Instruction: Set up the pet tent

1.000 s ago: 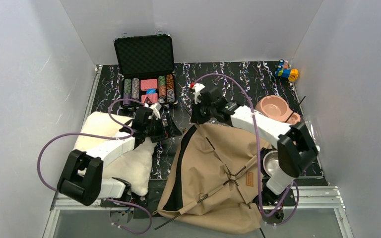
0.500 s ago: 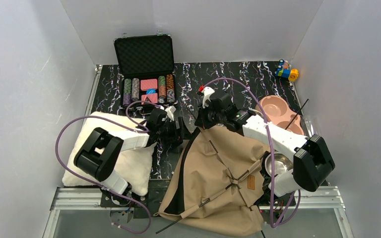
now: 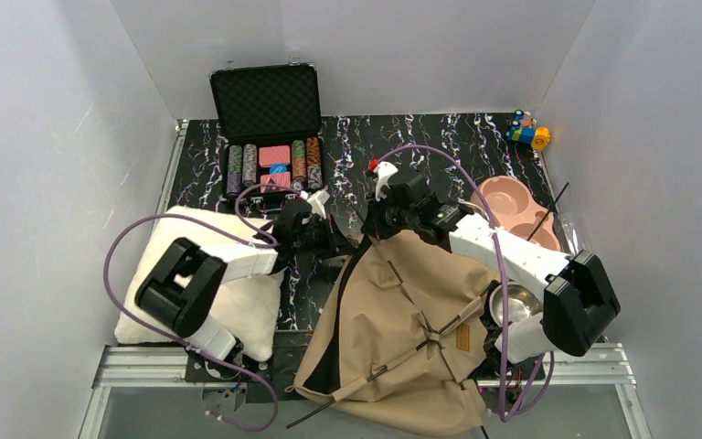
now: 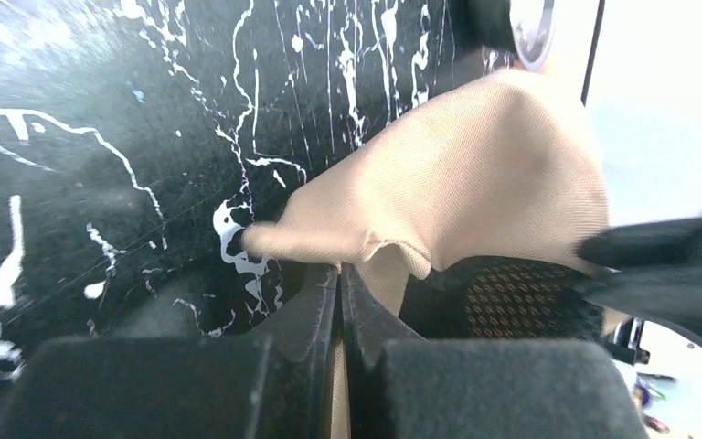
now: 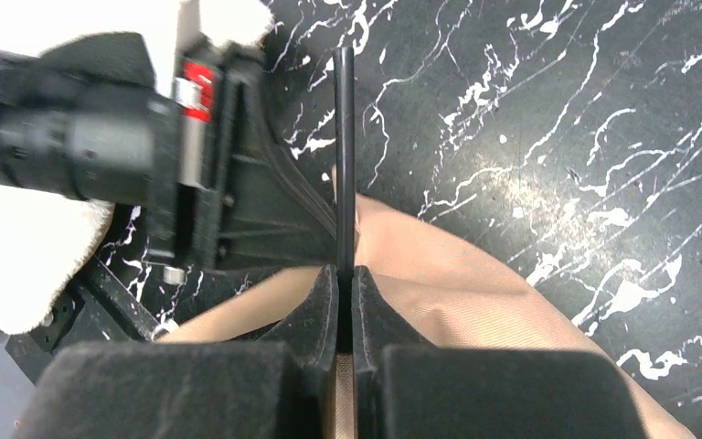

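The pet tent (image 3: 393,320) is lying collapsed on the tabletop (image 3: 439,146), filling the near-centre area, with its tan body spreading toward 5 o'clock in the overhead view.

Both of your pincers are meeting at its far tip, at about 11 o'clock of the heap.

- The left pincer (image 4: 340,274) is pressing together on a canvas fold (image 4: 475,183). In the wrist view the cloth is running down between the jaws.
- The right pincer (image 5: 345,274) is pinching a thin black pole (image 5: 345,155). In its own view the pole is pointing straight out to 12 o'clock.

You are working with the two pincers just beside each other, the left on the 9 o'clock side and the right on the 3 o'clock side. The cream cushion (image 3: 238,293) is lying under the left arm, apart from the tent.

Judgement: the pole's long axis is pointing past the canvas tip, so the coming move is likely depending on lining pole and fabric up. Neither arm is nearer; the bulk is trailing behind both.
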`<state>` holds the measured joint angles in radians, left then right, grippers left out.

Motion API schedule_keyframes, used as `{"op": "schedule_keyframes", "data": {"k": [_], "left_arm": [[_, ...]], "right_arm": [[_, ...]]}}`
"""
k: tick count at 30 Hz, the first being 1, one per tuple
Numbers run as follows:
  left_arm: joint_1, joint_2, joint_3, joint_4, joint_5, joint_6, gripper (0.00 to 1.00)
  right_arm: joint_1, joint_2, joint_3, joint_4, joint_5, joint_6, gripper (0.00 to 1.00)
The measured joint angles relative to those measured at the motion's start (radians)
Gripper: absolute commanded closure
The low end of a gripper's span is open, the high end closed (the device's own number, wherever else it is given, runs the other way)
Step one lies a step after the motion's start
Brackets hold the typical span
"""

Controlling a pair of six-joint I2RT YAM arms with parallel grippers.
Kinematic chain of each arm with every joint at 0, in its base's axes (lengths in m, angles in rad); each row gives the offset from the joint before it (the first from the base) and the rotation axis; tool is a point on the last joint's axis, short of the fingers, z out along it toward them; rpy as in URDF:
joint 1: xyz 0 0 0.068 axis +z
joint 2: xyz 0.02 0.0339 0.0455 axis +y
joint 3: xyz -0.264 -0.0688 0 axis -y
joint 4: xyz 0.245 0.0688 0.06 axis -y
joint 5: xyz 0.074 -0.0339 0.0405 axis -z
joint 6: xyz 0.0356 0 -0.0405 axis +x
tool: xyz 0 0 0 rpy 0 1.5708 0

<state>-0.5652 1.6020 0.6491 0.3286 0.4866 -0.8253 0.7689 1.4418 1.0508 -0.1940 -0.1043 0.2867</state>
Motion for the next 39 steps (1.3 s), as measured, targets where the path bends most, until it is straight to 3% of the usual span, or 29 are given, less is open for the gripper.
{"op": "schedule_keyframes", "data": {"k": [9, 20, 39], "left_arm": [[0.001, -0.304, 0.111, -0.311, -0.224, 0.184, 1.0], [0.016, -0.278, 0.286, -0.675, -0.295, 0.319, 1.0], [0.048, -0.276, 0.306, -0.713, -0.189, 0.493, 1.0]], "right_arm": [[0.0, -0.051, 0.0, -0.074, 0.002, -0.002, 0.99], [0.007, -0.109, -0.055, -0.092, -0.014, -0.002, 0.99], [0.044, -0.084, -0.045, -0.118, -0.09, -0.018, 0.99]]}}
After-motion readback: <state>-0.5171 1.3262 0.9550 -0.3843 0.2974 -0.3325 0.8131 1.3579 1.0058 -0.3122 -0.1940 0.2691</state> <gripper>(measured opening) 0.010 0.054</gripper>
